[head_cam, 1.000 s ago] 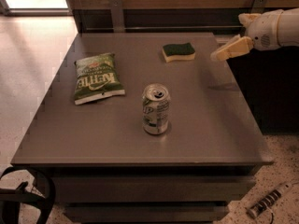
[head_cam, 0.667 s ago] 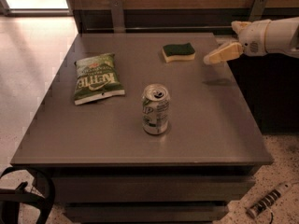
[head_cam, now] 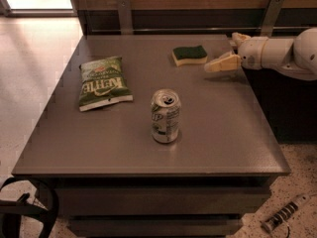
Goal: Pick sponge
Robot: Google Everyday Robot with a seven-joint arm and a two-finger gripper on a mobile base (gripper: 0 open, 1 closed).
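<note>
1. The sponge point(head_cam: 189, 54) sat flat toward the far edge of the tabletop point(head_cam: 223, 128), a bit right of center, dark green side up with the pale yellow foam showing along its near edge. Nothing was touching it.
2. The gripper point(head_cam: 221, 52) hung over the far right part of the tabletop, just to the right of the sponge and at about the same depth, with a visible gap between them. It came in from the right edge on a white arm point(head_cam: 282, 53).
3. The fingers point(head_cam: 220, 64) looked spread apart: one pale one pointed left toward the sponge, the other showed as a stub further back. They had hold of nothing.
4. A green chip bag point(head_cam: 103, 82) lay flat on the left side of the tabletop, well apart from the sponge, label up and its top edge toward the back.
5. A drink can point(head_cam: 165, 116) stood upright near the middle, closer to the front than the sponge, pull-tab top visible.
6. Bag, can and sponge were all clear of each other, none touching.
7. Behind the tabletop, two metal brackets point(head_cam: 125, 14) ran up a wooden wall.
8. Down on the floor, a black looped strap point(head_cam: 20, 217) sat at the bottom left and a small ribbed object point(head_cam: 285, 214) at the bottom right; what that one was, the view didn't show.
</note>
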